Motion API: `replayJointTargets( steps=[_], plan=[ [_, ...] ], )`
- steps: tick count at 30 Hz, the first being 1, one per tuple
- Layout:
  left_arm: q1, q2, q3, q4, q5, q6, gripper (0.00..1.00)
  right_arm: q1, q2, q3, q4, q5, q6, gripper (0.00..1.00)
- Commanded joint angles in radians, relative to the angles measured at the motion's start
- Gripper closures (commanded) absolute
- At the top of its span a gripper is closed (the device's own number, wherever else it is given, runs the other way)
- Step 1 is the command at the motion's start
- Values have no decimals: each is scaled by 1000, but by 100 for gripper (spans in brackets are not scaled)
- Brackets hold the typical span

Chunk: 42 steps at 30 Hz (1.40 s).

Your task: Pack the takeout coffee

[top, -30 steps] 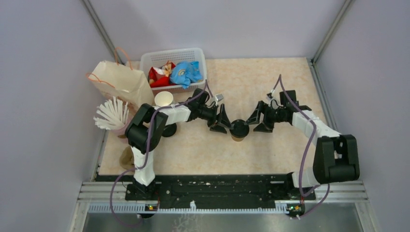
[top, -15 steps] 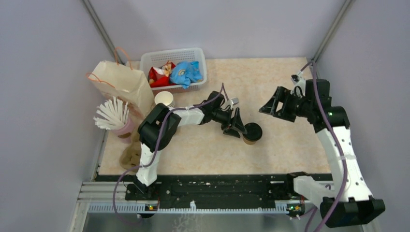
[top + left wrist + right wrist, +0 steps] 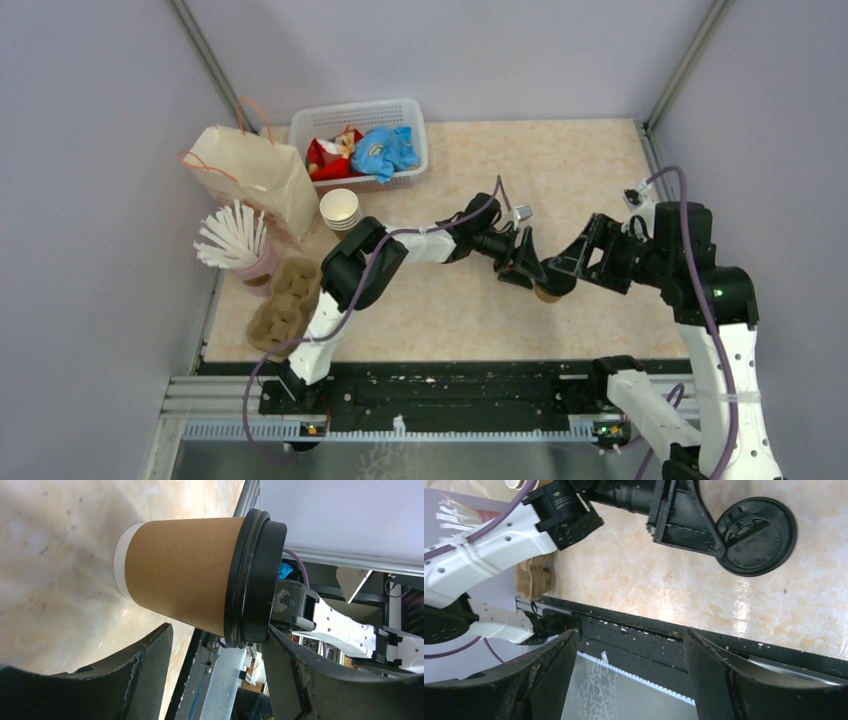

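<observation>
**Brown takeout coffee (image 3: pixel 547 292) slid right, toward the other arm**

Top view: shows it upright on the table (image 3: pixel 560 170), right of centre, well apart from the paper bag (image 3: pixel 250 175) and the cup carrier (image 3: pixel 285 305) at the left edge. Places it further right than a second ago, when central between both arms. Has the left gripper (image 3: pixel 537 277) stretched far across and straddling it. Has the right gripper (image 3: pixel 568 270) raised well above the table, just over it. Uncovers the carrier, hidden earlier under the left arm.

Left wrist view: frames the takeout coffee between spread fingers (image 3: pixel 300 680), base on the table, black lid (image 3: pixel 252 575) seated. Sets one finger against the lid rim and the other just shy of the paper wall. Looks like a nudge, not a pinch.

Right wrist view: looks down on the lid top, with one left finger touching its rim. Shows this gripper's own fingers spread wide, nothing between them.

Probably means a handover rather than packing proper. Puts the takeout coffee within the right arm's reach, yet further from bag and carrier. Leaves the packing itself not yet begun.
</observation>
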Motion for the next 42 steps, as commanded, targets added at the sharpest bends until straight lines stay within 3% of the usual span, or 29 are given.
replayJointTargets(
  steps=[1,12,20,29,37,42],
  plan=[
    [-34,75,80,40,-58,-27,30,-3,-40,62,-63,19,21,23],
    [-54,102,160,18,-70,-24,23,-3,-84,118,-137,30,31,23],
    [-44,-51,205,-156,-92,129,2,-4,-100,98,-116,20,21,23],
    [-23,-268,151,-352,-128,258,2,-4,-80,74,-56,-23,-14,23],
    [108,-603,141,-857,-430,550,5,-3,-68,8,16,-95,-47,22],
    [293,-783,235,-1088,-773,585,8,-3,-41,-30,59,-142,-74,22]
  ],
)
